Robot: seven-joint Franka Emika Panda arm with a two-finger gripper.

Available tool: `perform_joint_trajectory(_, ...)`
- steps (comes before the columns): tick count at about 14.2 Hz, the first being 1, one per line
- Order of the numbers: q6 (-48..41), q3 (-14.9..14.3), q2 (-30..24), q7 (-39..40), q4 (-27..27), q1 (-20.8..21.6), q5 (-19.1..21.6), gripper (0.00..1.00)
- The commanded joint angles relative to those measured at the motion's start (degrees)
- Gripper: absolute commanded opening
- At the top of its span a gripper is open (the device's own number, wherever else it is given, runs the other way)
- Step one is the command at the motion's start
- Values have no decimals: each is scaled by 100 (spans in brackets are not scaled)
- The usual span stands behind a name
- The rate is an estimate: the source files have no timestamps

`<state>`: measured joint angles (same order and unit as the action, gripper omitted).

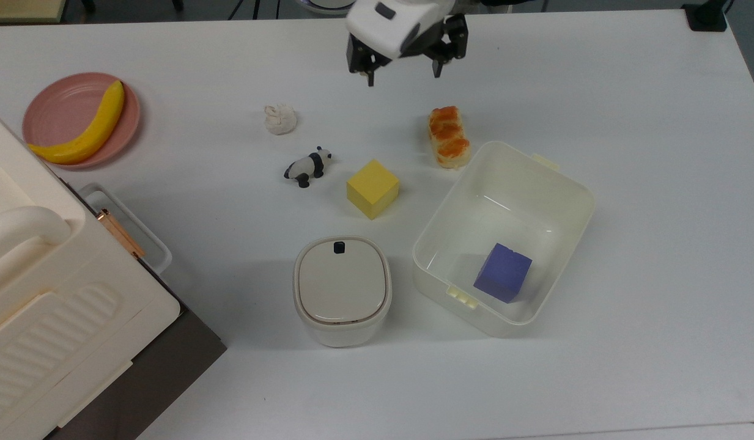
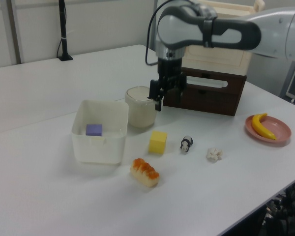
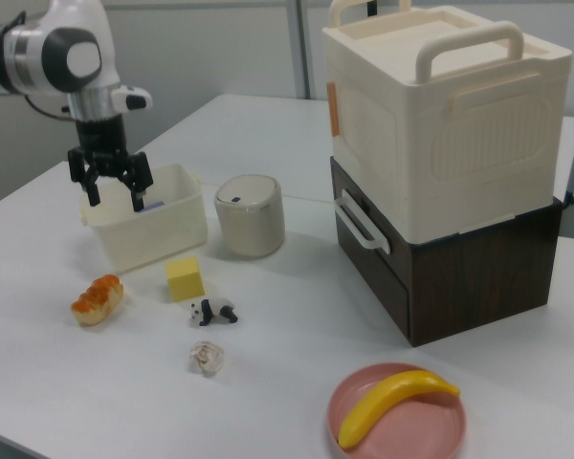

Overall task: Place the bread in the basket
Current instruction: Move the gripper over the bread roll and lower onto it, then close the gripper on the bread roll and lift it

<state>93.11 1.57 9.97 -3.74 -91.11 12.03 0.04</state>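
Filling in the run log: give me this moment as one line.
gripper: open, empty, above table | bread: on table, beside basket, outside | basket: holds purple cube | step: approach, not grasped

Orange-brown-topped cream bread [image 1: 449, 136], cream-white basket [image 1: 554, 183].

white table [image 1: 627, 366], pale wall panels [image 2: 108, 22] behind.

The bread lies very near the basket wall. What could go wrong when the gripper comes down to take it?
1. The bread has one end almost against the basket rim, so a finger of the open gripper may strike the wall and push the basket.
2. The purple cube already sits inside, so the bread may land on it and rest tilted.
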Motion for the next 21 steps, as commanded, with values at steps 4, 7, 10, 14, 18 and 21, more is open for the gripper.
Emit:
perform_joint_trajectory(4, 830, -69, -110, -118, -1162, 756, 40, 100)
perform_joint_trajectory(7, 1148, -69, 135, -267, -1322, 924, 14, 100)
perform_joint_trajectory(10, 1455, -78, 557, -399, -1331, 1099, -118, 100)
perform_joint_trajectory(14, 1922, -69, 910, -769, -1515, 1293, -574, 85)
perform_joint_trajectory(18, 1808, -69, 770, -646, -1559, 1311, -610, 12)
perform_joint_trajectory(21, 905, -51, 138, -173, -1551, 1223, -488, 0)
